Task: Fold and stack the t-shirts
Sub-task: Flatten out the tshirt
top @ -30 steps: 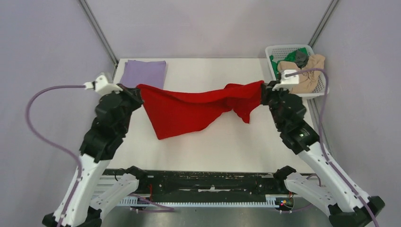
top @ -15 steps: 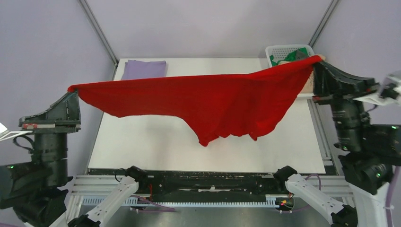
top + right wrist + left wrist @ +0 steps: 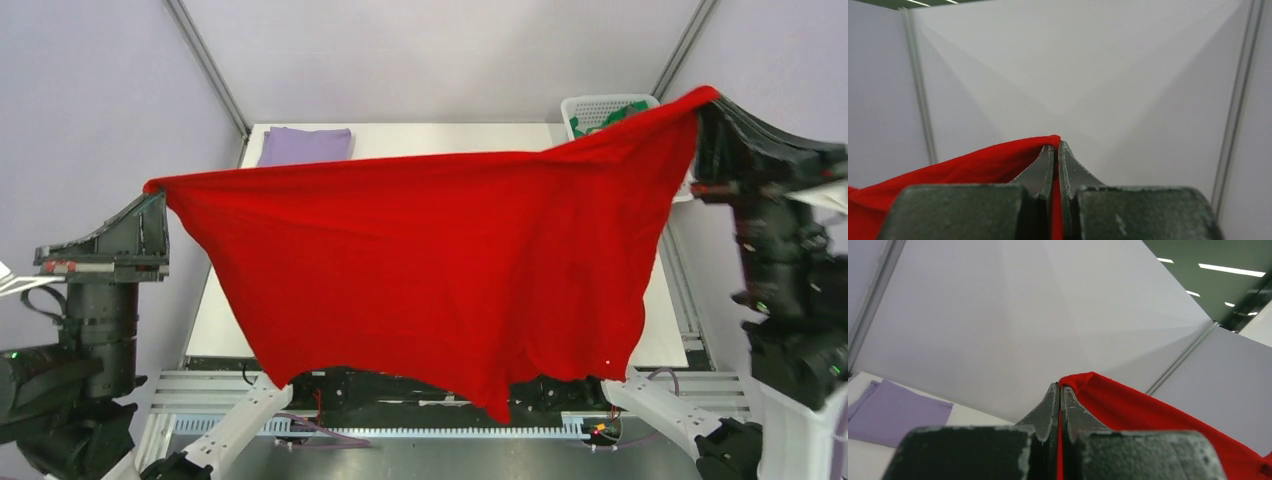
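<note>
The bright red t-shirt (image 3: 440, 260) hangs spread wide in the air between my two grippers, high above the table, hiding most of it. My left gripper (image 3: 156, 190) is shut on its left corner; the left wrist view shows red cloth (image 3: 1128, 410) pinched between the closed fingers (image 3: 1060, 390). My right gripper (image 3: 704, 97) is shut on its right corner, held higher; the right wrist view shows red cloth (image 3: 963, 167) in the closed fingers (image 3: 1057, 147). A folded lavender t-shirt (image 3: 305, 145) lies at the table's back left and also shows in the left wrist view (image 3: 893, 412).
A white mesh basket (image 3: 592, 106) stands at the back right with green cloth (image 3: 620, 116) showing over the red shirt's edge. The white table (image 3: 450, 138) shows at the back. Grey booth walls and corner poles surround the workspace.
Both arms have swung outward and up, pulling the red t-shirt from a bunched sag low over the table into a wide hanging sheet. The right corner rose further.
</note>
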